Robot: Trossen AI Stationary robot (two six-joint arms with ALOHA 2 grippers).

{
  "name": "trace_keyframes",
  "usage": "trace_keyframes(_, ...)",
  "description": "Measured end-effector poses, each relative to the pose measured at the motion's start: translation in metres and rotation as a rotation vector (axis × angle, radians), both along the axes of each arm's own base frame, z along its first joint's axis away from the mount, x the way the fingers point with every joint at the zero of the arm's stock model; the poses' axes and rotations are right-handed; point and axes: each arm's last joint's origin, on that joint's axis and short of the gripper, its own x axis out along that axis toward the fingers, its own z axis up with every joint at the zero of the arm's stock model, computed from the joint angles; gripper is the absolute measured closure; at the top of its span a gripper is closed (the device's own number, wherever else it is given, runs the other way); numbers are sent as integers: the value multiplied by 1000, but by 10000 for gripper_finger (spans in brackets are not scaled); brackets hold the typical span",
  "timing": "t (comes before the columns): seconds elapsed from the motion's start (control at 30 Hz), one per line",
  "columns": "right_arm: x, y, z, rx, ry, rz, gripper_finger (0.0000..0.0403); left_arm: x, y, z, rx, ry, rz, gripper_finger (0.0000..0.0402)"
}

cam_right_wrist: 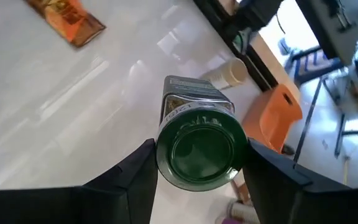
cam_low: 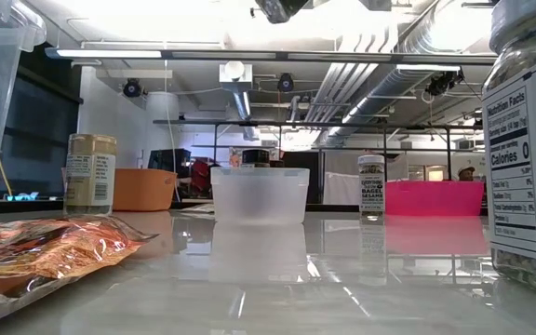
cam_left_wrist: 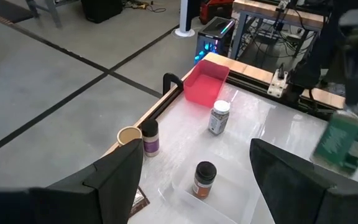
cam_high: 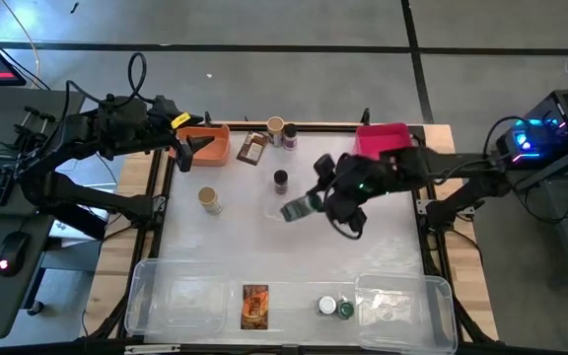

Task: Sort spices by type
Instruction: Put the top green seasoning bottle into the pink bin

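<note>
Above a white worktop [cam_high: 294,256], the right claw [cam_right_wrist: 197,158] is gripping a green-capped spice jar [cam_right_wrist: 196,134] sideways for sorting; the left claw [cam_left_wrist: 194,171] is waiting unclenched, empty.

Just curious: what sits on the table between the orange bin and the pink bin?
Seen from above, between the orange bin and pink bin lie a brown packet and two small jars, close together by the far edge.

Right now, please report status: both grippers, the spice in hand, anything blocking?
Right gripper shut on green-capped jar, lifted mid-table. Left gripper open, empty, waiting by orange bin. Dark-capped jar stands close by; nothing blocking.
</note>
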Motion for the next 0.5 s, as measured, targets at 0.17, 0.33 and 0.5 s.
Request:
trace_keyframes(0.17,13,13,-14,-69,42,92,204,0,0,0,0,0,0,119)
trace_keyframes(0.33,23,22,-26,-134,83,190,204,0,0,0,0,0,-1,119)
trace_keyframes(0.5,37,29,-45,-170,145,282,204,0,0,0,0,1,-2,119)
